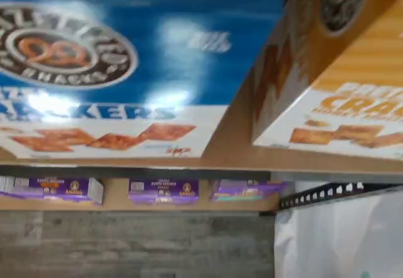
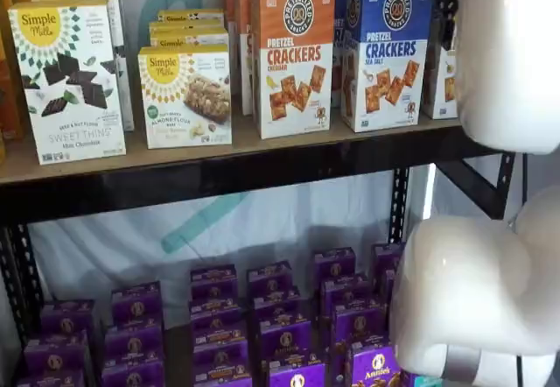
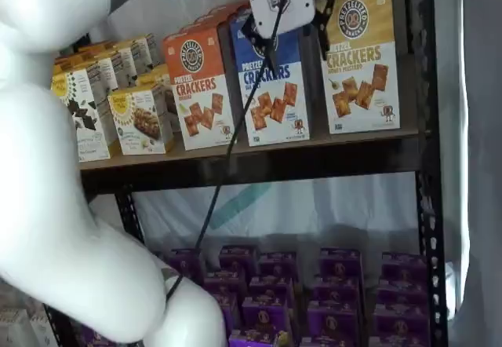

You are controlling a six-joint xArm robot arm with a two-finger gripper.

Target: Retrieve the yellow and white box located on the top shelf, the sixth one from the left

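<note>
White arm (image 3: 70, 206) raised, gripper (image 3: 286, 29) open

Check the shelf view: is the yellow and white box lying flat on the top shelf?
No. The yellow and white box stands upright on the top shelf.

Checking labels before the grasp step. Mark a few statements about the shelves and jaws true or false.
1. The yellow box stands on the top shelf. True.
2. The jaws are shut on the yellow box. False: they stand open, and the box sits free on the shelf.
3. The blue box stands between the orange box and the yellow box. True.
4. The lower level holds green boxes. False: it holds purple boxes.
</note>
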